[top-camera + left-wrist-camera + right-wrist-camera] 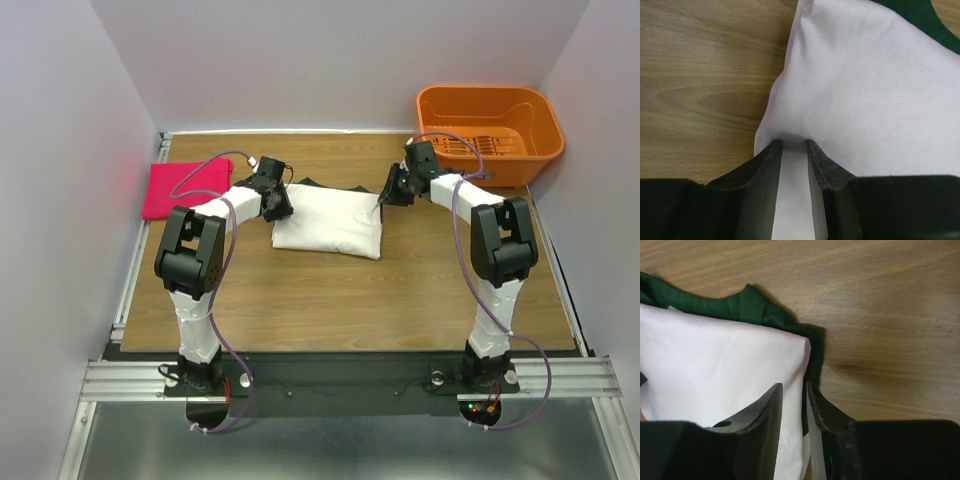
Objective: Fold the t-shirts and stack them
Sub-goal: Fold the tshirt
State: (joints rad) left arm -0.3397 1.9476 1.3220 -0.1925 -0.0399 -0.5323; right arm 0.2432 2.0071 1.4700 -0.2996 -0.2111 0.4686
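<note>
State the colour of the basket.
Orange; the basket shows best in the top external view.

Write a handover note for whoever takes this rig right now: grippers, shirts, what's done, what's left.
Left gripper: jaws slightly apart at the left edge of the white shirt, cloth between them; grip unclear.
Right gripper: the same at its right edge.
White shirt lies folded mid-table; pink shirt folded at the far left, apart from it.
Done: both look folded.
Left: stack one on the other.
</note>
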